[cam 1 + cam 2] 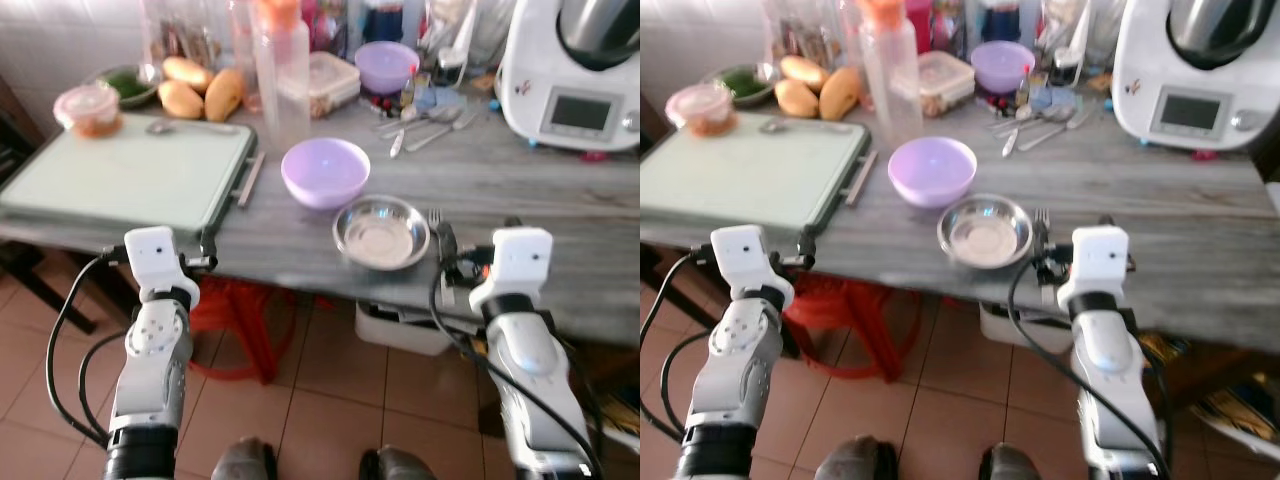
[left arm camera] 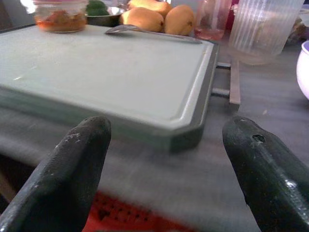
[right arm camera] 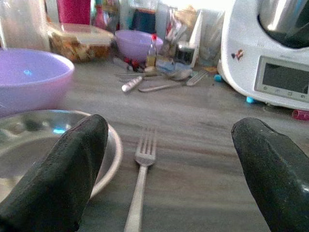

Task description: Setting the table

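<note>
— Where's the shallow round steel dish [image 1: 381, 232]?

— Near the front edge of the grey wood-grain table [image 1: 520, 190]. A silver metal fork [image 3: 140, 184] lies just beside that dish, tines pointing toward the back. A pale purple plastic bowl [image 1: 325, 171] sits just behind the dish.

— And the 2 grippers?

— The right gripper [image 3: 166, 169] hovers at the table edge by the dish, its 2 black fingers [image 3: 60, 174] spread wide with the fork between them, holding nothing. The left gripper [image 2: 169, 176] is well to the left of the dish, spread wide too, facing the corner of a pale green cutting board [image 1: 130, 170].

— Anything farther back?

— A white kitchen machine with a grey screen [image 1: 575, 75], far behind the dish on the right.
</note>
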`<state>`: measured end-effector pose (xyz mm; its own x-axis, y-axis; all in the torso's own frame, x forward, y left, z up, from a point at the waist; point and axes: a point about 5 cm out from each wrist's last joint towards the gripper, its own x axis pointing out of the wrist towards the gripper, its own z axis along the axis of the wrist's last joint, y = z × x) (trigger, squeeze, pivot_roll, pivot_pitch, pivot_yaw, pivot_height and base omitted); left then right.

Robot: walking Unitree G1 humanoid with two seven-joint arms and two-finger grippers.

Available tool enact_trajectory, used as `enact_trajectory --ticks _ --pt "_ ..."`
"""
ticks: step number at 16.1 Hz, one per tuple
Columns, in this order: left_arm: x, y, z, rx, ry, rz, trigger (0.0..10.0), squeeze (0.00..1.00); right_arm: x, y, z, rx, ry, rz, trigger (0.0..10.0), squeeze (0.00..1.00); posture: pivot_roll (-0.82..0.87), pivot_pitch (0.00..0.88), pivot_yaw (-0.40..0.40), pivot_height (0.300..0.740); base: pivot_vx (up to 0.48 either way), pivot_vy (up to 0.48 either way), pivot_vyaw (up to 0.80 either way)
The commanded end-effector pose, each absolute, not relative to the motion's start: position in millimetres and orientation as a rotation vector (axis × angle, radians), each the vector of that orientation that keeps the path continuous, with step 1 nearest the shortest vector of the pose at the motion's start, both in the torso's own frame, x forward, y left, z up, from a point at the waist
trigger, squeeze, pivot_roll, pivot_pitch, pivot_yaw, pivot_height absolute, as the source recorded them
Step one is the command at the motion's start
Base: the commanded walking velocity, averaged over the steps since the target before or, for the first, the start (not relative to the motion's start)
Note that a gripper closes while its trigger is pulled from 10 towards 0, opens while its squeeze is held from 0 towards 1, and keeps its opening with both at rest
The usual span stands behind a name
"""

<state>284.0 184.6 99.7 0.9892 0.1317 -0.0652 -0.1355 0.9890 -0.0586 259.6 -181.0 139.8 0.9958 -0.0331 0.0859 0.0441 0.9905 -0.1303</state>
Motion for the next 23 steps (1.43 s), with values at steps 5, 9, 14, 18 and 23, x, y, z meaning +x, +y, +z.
enact_trajectory --ticks 5,9,14,18,23 --pt "283 185 101 -0.052 0.052 0.138 10.0 0.0 258 -179 137 -0.099 -0.09 -0.028 10.0 0.0 -0.02 0.0 0.033 0.74 -0.263 0.0 0.0" --pt "272 175 99 -0.031 0.039 0.038 10.0 0.0 253 -185 115 -0.109 -0.035 -0.125 10.0 0.0 -0.01 0.0 0.045 0.74 -0.122 0.0 0.0" --pt "244 146 109 -0.004 -0.099 -0.205 10.0 0.0 235 -183 100 -0.125 -0.027 -0.151 10.0 0.0 -0.01 0.0 0.011 0.74 0.0 0.0 0.0" --pt "233 133 98 -0.08 -0.027 -0.246 10.0 0.0 242 -177 104 -0.081 -0.082 -0.097 10.0 0.0 0.0 0.0 -0.003 0.74 0.0 0.0 0.0" --pt "249 131 93 -0.105 0.036 -0.265 10.0 0.0 242 -174 111 -0.091 -0.113 -0.08 10.0 0.0 -0.04 0.0 0.026 0.74 0.0 0.0 -0.15"
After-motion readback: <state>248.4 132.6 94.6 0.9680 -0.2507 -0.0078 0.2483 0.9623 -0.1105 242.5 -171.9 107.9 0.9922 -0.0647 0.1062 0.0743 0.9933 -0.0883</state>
